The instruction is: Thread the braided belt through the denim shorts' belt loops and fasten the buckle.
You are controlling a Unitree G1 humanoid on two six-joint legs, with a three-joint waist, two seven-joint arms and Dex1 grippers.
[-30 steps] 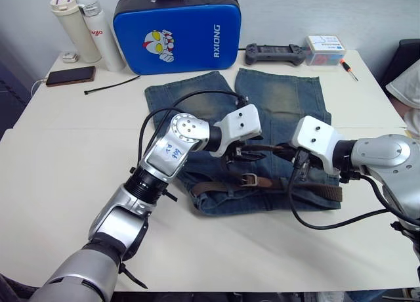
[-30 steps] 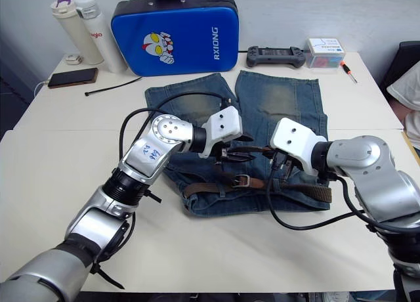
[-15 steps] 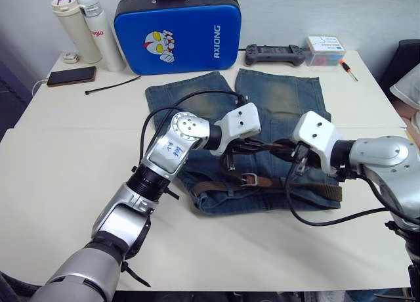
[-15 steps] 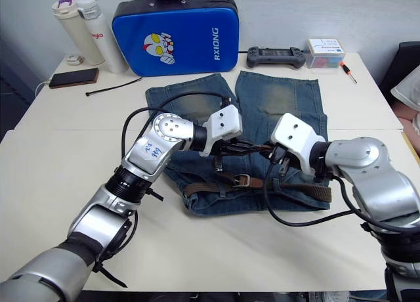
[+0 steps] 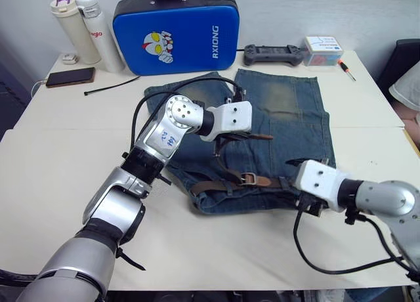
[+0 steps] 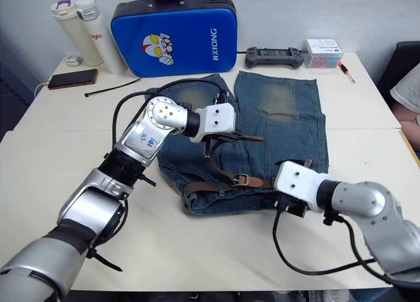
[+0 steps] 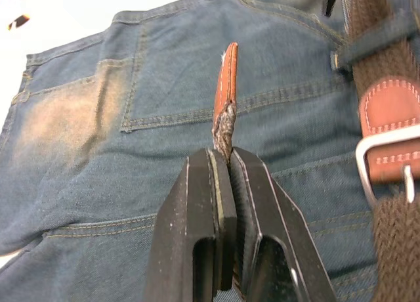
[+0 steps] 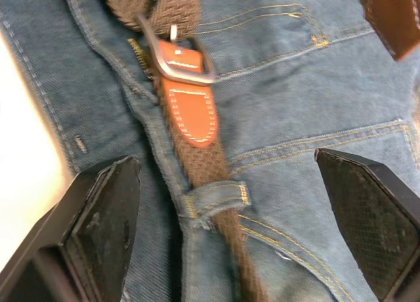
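The left gripper (image 7: 226, 177) pinches the tan tip of the braided belt (image 7: 225, 98), lifted above the denim shorts (image 5: 275, 128). The right gripper (image 8: 230, 236) stands spread wide at the waistband; between its 2 fingers the belt passes under a belt loop (image 8: 213, 198), the buckle (image 8: 177, 59) just beyond
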